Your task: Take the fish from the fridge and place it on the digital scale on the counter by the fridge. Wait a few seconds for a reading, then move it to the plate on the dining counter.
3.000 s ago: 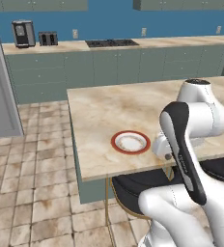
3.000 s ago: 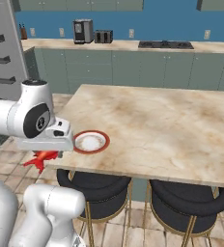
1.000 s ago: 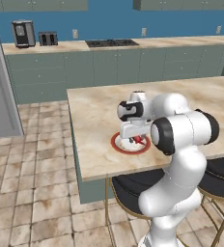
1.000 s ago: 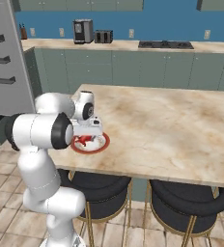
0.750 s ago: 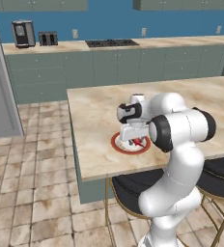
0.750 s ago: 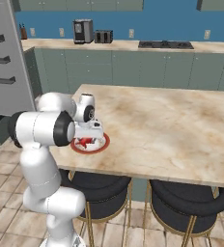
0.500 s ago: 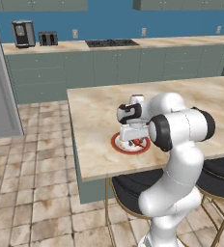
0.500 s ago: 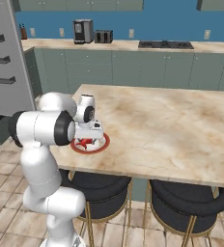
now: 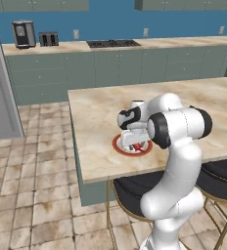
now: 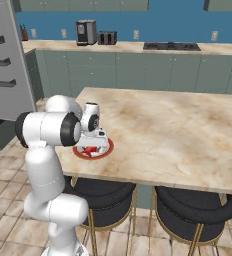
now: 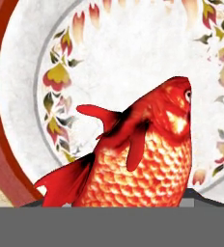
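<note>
One fish, and it sits right under my gripper, which hangs low over the plate near the front edge of the dining counter. Through the hand view the fish's orange-red scaled body runs up from between my fingers, head out over the white middle of the plate and tail trailing toward the red-brown rim. Whether my jaws are clamped on it or standing loose around it, I cannot tell: the fingertips are hidden behind its body. I judge the fish is held head-forward like this so it comes down inside the rim rather than across it. From the right base view a red sliver of it shows on the plate just below my hand, so it looks down or nearly so; letting go and lifting clear would be the remaining step, I think.

Outward, the marbled island slab is bare around the plate, with two dark stools tucked beneath it. Beyond lie tiled floor, grey-green cabinets, a hob, and the grey fridge off to one side.
</note>
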Controlling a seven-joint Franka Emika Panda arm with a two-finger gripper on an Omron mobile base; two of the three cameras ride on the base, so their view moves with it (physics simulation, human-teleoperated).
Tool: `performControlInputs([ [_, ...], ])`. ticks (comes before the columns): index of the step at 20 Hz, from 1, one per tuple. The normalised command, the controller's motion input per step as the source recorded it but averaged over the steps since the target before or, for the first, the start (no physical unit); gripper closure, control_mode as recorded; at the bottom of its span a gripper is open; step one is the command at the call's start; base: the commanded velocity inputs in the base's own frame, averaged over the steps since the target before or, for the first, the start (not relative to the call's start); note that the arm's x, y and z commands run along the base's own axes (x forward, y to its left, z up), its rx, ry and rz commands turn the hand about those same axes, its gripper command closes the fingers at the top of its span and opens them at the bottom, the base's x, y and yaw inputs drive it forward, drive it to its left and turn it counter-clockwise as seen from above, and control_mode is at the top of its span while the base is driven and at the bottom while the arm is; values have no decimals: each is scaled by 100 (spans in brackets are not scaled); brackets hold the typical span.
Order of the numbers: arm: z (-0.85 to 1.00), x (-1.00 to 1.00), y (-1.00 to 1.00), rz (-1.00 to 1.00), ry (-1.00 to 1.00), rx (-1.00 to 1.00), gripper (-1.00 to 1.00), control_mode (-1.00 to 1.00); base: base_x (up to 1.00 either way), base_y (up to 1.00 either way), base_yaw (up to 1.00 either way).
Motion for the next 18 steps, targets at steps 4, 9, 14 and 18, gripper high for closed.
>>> performControlInputs([
  [4, 0, 22, 0, 0, 0, 0, 100, -100, 0, 0, 0],
  [9, -11, 40, 0, 0, 0, 0, 100, -100, 0, 0, 0],
  [14, -3, 5, 0, 0, 1, 0, 100, -100, 0, 0, 0],
  [18, 0, 0, 0, 0, 1, 0, -100, -100, 0, 0, 0],
])
